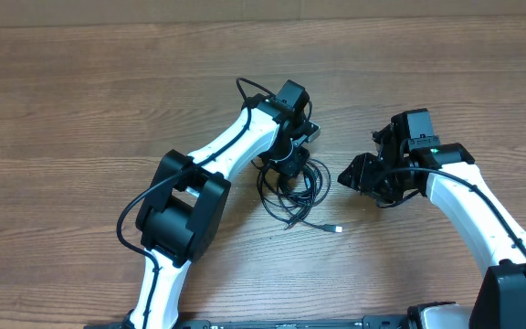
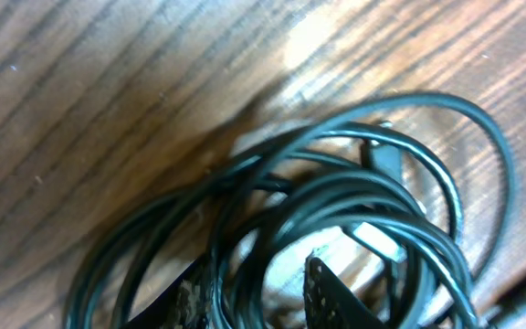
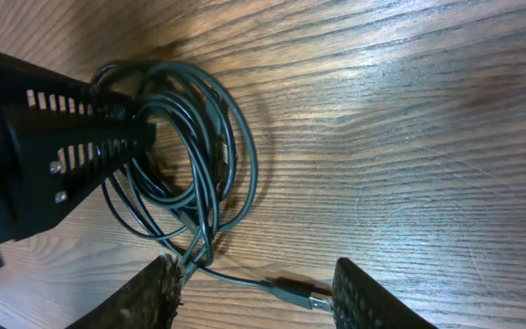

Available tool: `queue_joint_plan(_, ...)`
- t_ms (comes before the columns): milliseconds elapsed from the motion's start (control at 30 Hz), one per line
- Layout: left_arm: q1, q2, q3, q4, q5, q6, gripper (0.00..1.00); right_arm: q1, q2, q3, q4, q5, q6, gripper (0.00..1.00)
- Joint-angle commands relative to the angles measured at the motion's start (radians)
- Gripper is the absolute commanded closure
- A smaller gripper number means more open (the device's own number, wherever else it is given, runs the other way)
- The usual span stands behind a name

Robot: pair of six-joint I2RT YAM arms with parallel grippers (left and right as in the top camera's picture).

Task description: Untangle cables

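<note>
The cables [image 1: 292,194] lie as a loose tangle of thin black loops on the wooden table, with a silver-tipped plug [image 1: 336,228] trailing to the front right. My left gripper [image 1: 290,166] reaches down into the top of the tangle. In the left wrist view its jaws [image 2: 258,292] stand apart, with several strands of the cables [image 2: 336,183] running between them near the left finger. My right gripper [image 1: 354,174] hovers open just right of the pile. In the right wrist view the plug [image 3: 295,294] lies on the table below the gap of the right gripper [image 3: 261,297], beside the coil [image 3: 208,137].
The left arm's own thicker black cord [image 1: 131,219] loops out beside its elbow. The table's far edge [image 1: 245,20] runs along the top. Bare wood [image 1: 80,110] lies to the left and behind the pile.
</note>
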Motion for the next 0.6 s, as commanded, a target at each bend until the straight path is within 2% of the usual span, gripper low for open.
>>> queue_joint_plan(0,-0.008,0.017,-0.043,0.010,-0.004,-0.012,0.69,0.002,0.005,0.002,0.003,0.009,-0.001,0.48)
queue_joint_plan(100,-0.008,0.017,-0.044,0.011,-0.004,-0.012,0.76,0.002,0.005,0.001,0.003,0.009,-0.001,0.48)
queue_joint_plan(167,-0.008,0.017,-0.044,0.011,-0.004,-0.012,0.94,0.002,0.005,0.001,0.003,0.009,-0.001,0.48)
queue_joint_plan(200,-0.008,0.016,-0.043,0.010,-0.003,-0.013,0.96,0.002,0.005,0.002,0.003,0.009,-0.001,0.48)
queue_joint_plan(367,0.002,0.002,0.007,-0.021,-0.003,-0.062,0.96,0.002,0.005,0.002,0.001,0.009,-0.001,0.46)
queue_joint_plan(567,0.012,-0.024,0.164,-0.125,0.042,-0.068,0.96,0.002,0.005,0.001,0.001,-0.004,-0.001,0.45)
